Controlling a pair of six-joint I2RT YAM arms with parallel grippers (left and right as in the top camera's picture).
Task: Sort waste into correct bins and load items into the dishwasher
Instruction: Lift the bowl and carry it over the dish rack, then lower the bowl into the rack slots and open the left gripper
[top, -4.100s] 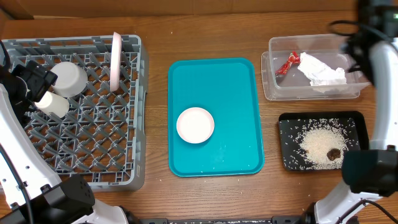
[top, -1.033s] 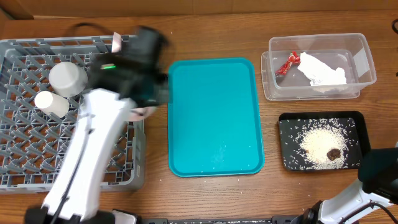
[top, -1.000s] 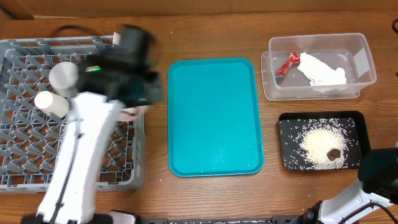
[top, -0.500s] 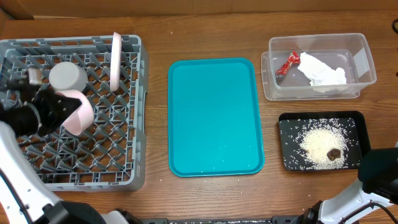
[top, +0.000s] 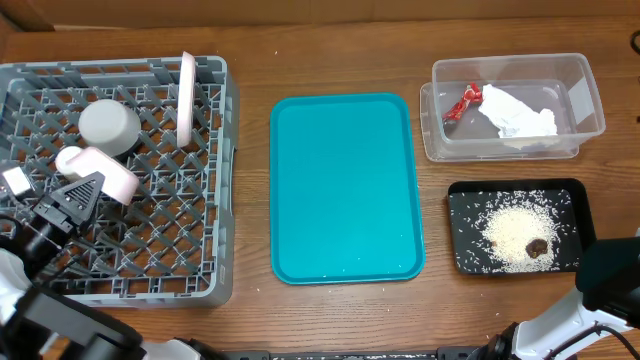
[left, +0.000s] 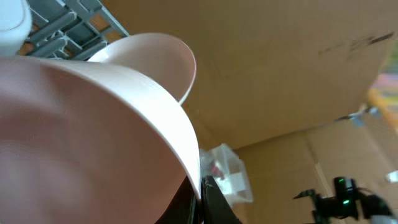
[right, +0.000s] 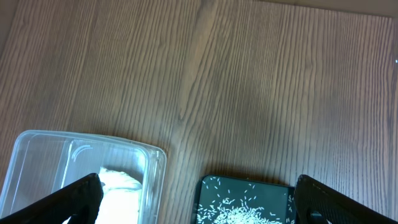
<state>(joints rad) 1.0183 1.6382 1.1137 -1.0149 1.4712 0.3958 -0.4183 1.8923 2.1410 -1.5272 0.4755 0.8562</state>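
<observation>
L claw (top: 85, 188) clamped on rim of bowl (top: 112, 180), held on edge at left part of rack (top: 220, 200), near upturned bowl (top: 108, 125); plate (top: 186, 98) stands on edge at rack's back; R claw (right: 198, 182) spread wide, nothing in it, over table (right: 249, 93) by tub (top: 592, 100) w/ wrapper (top: 462, 102) + napkin (top: 518, 118), and black tray (top: 462, 205) w/ rice (top: 512, 232).
</observation>
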